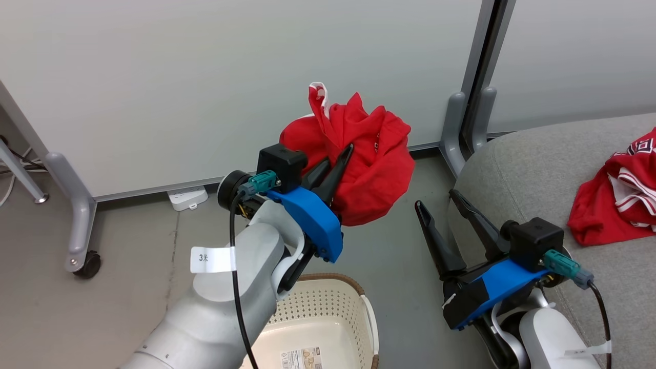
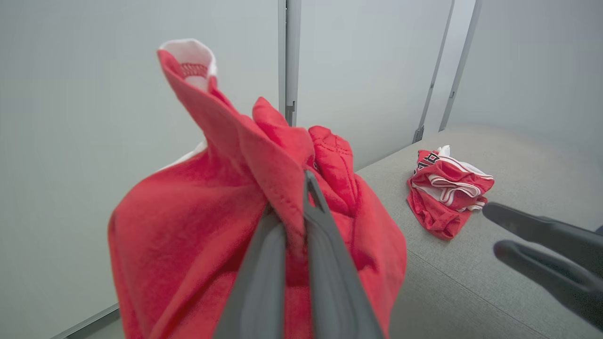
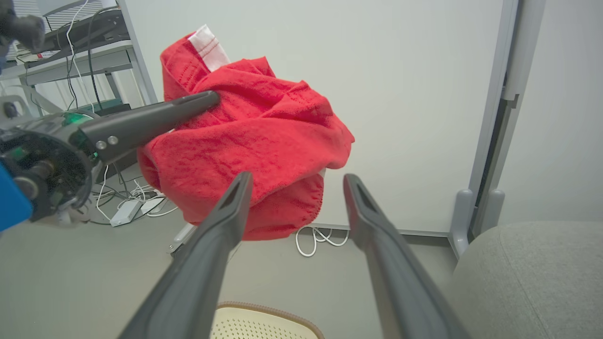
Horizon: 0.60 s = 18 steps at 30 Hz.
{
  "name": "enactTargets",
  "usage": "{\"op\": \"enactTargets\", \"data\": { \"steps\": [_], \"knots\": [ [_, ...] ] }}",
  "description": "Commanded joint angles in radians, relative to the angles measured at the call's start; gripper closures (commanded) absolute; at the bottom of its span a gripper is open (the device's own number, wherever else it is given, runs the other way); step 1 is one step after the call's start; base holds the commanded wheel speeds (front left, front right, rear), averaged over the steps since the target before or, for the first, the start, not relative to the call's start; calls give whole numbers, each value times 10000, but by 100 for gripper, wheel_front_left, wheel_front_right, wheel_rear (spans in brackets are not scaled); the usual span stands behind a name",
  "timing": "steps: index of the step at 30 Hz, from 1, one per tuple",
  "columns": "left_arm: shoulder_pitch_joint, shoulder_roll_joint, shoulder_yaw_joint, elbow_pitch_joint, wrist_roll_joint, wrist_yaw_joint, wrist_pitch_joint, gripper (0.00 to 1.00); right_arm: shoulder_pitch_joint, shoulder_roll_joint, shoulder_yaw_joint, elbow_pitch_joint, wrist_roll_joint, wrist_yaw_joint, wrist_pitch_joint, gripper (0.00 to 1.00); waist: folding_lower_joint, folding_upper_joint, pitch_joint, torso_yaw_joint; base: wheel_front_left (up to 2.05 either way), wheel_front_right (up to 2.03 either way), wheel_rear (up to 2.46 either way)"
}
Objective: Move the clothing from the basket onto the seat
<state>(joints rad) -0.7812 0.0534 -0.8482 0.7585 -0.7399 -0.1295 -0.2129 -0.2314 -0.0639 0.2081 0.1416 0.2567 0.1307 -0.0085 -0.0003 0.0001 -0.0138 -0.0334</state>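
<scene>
My left gripper (image 1: 342, 156) is shut on the plain red garment with white trim (image 1: 369, 169), which hangs bunched in the air above the floor, left of the seat. From the left wrist, its fingers (image 2: 325, 245) pinch a fold of that red garment (image 2: 188, 235). The striped red jersey (image 1: 622, 197) lies crumpled on the light-grey seat (image 1: 523, 169) at the right. My right gripper (image 1: 436, 200) stands open and holds nothing, raised beside the seat's left edge. The basket (image 1: 328, 318) sits on the floor beneath my left arm.
A pale partition wall (image 1: 256, 77) with grey metal feet (image 1: 77, 215) runs behind. Cables and a white power strip (image 1: 187, 197) lie along its base. A desk with wires (image 3: 70, 52) stands at the far left in the right wrist view.
</scene>
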Motion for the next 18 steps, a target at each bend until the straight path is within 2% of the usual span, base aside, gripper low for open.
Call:
{"op": "enactTargets", "data": {
  "steps": [1, 8, 18],
  "knots": [
    [-73, 25, -34, 45, -74, -4, -68, 100, 135, 29, 33, -60, 38, 3, 49, 0, 3, -1, 18, -37, 0, 0, 0],
    [-33, 67, -204, 205, -222, -4, -92, 100, -130, 47, 317, -90, 62, 3, 140, 0, 3, -1, 97, -130, 0, 0, 0],
    [-109, 60, -413, 408, -392, -5, -172, 100, -1997, -559, 2301, 922, 35, 1, 726, 0, 3, -1, 322, -213, 0, 0, 0]
  ]
}}
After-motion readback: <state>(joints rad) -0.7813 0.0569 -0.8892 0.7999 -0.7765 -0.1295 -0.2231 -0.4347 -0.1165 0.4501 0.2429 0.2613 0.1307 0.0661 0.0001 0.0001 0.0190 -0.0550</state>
